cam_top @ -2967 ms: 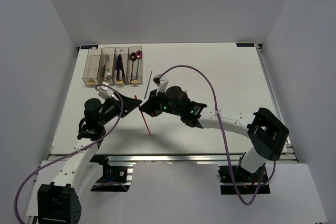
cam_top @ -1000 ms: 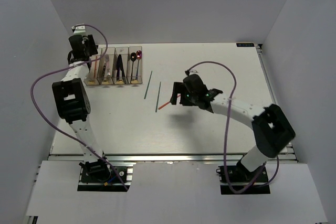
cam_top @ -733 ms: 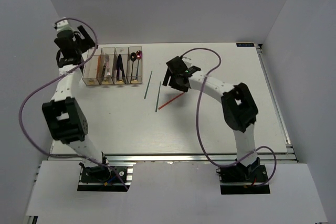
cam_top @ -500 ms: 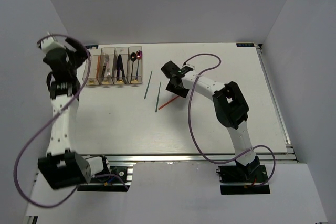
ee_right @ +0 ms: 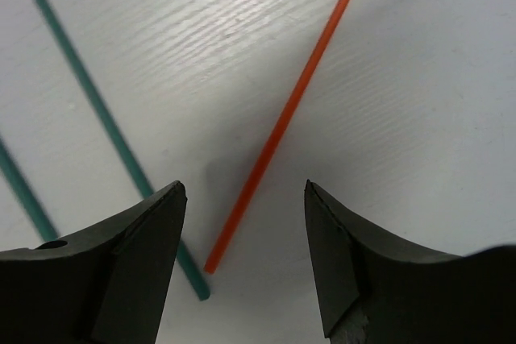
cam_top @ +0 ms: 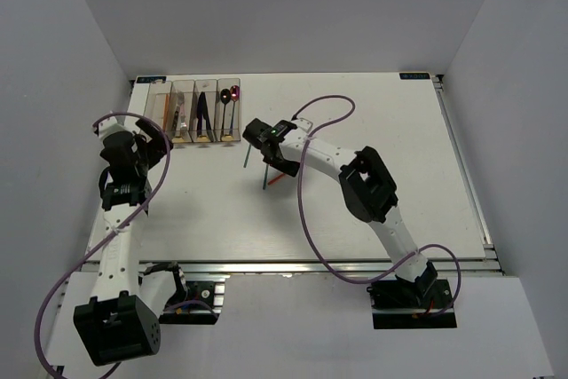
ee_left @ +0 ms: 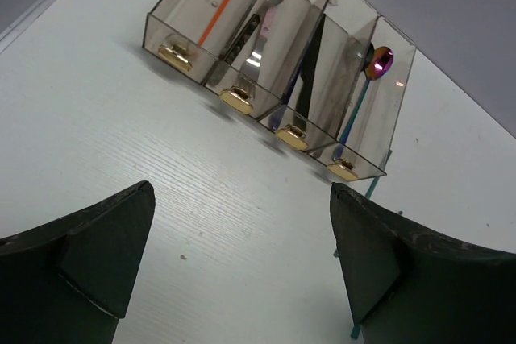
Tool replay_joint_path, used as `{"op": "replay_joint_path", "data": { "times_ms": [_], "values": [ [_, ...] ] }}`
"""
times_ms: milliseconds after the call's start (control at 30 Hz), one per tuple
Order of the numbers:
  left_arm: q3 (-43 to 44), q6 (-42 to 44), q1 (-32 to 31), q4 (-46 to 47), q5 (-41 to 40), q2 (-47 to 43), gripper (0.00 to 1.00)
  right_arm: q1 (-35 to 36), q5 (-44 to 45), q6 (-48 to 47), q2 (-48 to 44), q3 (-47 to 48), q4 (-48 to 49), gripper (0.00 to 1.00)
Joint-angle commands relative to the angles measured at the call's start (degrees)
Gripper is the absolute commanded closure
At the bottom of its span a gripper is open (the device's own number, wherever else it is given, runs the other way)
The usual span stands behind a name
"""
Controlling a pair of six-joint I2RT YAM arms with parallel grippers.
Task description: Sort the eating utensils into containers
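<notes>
While I watch the overhead feed, the row of bins (cam_top: 156, 114) sits at the far left of the table (cam_top: 373, 130), and I place everything from it. My left claw (cam_top: 146, 144) hangs just to the near side of the row, off its left end. On its wrist camera the left claw (ee_left: 239, 199) is spread wide with nothing between the fingers (ee_left: 105, 239).

From that view I see into the row of bins (ee_left: 181, 14). The leftmost one holds an orange chopstick (ee_left: 226, 2), the next holds silver forks (ee_left: 262, 26), the third holds dark knives (ee_left: 310, 70), and the rightmost holds a spoon (ee_left: 379, 62) with a shiny pink bowl.

To the right of the row, three loose sticks lie flat on the table. My right claw (cam_top: 266, 150) hovers over them, released and gripping nothing. On its wrist camera the right claw (ee_right: 242, 199) has its fingers either side of the near end of a second orange chopstick (ee_right: 290, 110). One green chopstick (ee_right: 113, 134) runs beside it, its tip close to the orange tip, and another green chopstick (ee_right: 20, 179) shows at the left edge.
</notes>
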Motion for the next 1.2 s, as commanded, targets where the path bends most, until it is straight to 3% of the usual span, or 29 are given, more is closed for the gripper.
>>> {"op": "replay_joint_path", "data": {
  "times_ms": [0, 133, 333, 400, 500, 567, 633, 767, 800, 833, 967, 1000, 1033, 1167],
  "values": [
    [0.7, 0.6, -0.4, 1.4, 3.0, -1.7, 0.02, -0.4, 2.3, 5.6, 0.8, -0.9, -4.2, 0.34],
    [0.5, 0.7, -0.5, 1.7, 4.6, -1.7, 0.02, -0.4, -0.3, 5.2, 1.7, -2.9, -1.0, 0.39],
    [0.2, 1.0, -1.0, 1.8, 4.8, -2.1, 0.02, -0.7, -2.0, 5.0, 4.7, -2.6, -3.3, 0.6],
    [0.2, 1.3, -1.2, 1.8, 4.8, -2.1, 0.02, -1.1, -2.9, 4.7, 4.1, -5.2, -2.9, 0.62],
    [0.1, 1.5, -1.6, 1.8, 4.6, -2.2, 0.02, -1.6, -5.2, 4.1, 1.8, -9.5, 1.2, 0.78],
    [0.1, 1.6, -1.8, 1.8, 4.8, -1.9, 0.02, -2.3, -7.7, 4.1, -0.1, -16.2, 5.8, 0.99],
    [0.1, 1.6, -2.2, 2.7, 8.3, -1.5, 0.02, -2.9, -9.2, 4.2, -4.9, -25.0, 9.9, 1.0],
    [-1.6, -2.1, -5.7, 7.1, 20.3, 1.2, 0.02, -3.0, -7.8, -3.4, -17.3, -37.8, 27.3, 1.0],
    [-1.8, -3.5, -6.5, 8.3, 23.9, 3.8, 0.02, -3.0, -8.5, -7.7, -22.5, -39.9, 31.9, 1.0],
    [-2.1, -5.0, -7.3, 10.4, 29.4, 5.2, 0.02, -2.9, -9.8, -18.0, -25.2, -42.0, 36.7, 1.0],
    [-8.8, -15.8, -16.1, 22.5, 34.1, 7.8, 0.02, -2.9, -30.0, -38.2, -39.2, -57.1, 61.6, 1.0],
    [-11.7, -17.7, -18.1, 25.3, 33.9, 7.9, 0.02, -2.9, -33.7, -39.7, -41.1, -59.9, 70.1, 1.0],
    [-12.6, -19.0, -19.8, 28.9, 33.5, 8.6, 0.02, -3.2, -41.0, -40.6, -42.8, -62.1, 73.9, 1.0],
    [-15.3, -24.4, -27.5, 35.4, 31.5, 11.0, 0.04, -3.1, -51.9, -38.0, -45.8, -65.8, 84.6, 1.0]
  ]
}}
